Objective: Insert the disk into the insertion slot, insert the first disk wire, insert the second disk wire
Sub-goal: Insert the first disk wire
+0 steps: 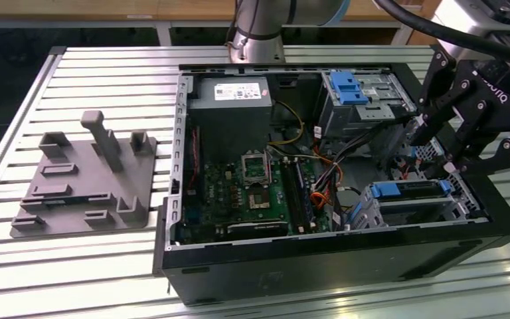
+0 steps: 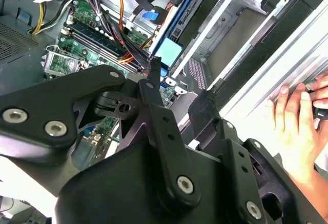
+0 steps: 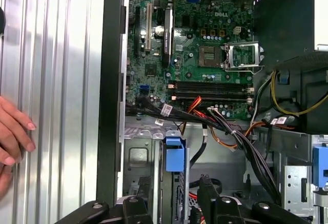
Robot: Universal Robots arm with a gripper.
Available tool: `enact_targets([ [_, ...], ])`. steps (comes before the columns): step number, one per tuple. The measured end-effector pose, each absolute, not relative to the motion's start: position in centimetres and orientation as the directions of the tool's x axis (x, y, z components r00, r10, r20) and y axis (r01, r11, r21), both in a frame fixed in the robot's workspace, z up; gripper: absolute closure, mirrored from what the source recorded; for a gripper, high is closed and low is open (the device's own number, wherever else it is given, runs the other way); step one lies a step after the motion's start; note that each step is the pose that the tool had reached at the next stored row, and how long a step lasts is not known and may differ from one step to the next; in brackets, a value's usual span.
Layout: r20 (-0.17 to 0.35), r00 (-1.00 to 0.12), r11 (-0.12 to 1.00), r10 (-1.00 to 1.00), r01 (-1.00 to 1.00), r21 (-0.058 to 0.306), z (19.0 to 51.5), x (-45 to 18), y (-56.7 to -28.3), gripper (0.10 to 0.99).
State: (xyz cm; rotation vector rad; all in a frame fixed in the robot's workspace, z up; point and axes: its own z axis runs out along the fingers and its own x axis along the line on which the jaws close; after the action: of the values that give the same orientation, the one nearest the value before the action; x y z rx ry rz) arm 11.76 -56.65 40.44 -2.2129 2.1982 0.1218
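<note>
exterior view: gripper (image 1: 437,158), fingers spread and holding nothing, poised just at one o'clock of the disk (image 1: 412,189), already lying in the slot (image 1: 419,211) at the four o'clock corner of the computer case (image 1: 326,266), long axis running nine to three o'clock.

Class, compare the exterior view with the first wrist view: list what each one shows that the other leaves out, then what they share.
Exterior view's own: the grey fixture plate on the exterior view's left, and the arm's base behind the case.
First wrist view's own: a person's hand on the slatted table.
Shared: the motherboard, the disk with its blue carrier in the insertion slot, and the open gripper near it.
</note>
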Motion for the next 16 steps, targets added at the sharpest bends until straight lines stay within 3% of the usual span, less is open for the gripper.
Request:
enact_targets([
  [16,-0.067,0.005,-0.008,-0.998,-0.999,0.049,40.3,14.5,-56.4,0.588],
])
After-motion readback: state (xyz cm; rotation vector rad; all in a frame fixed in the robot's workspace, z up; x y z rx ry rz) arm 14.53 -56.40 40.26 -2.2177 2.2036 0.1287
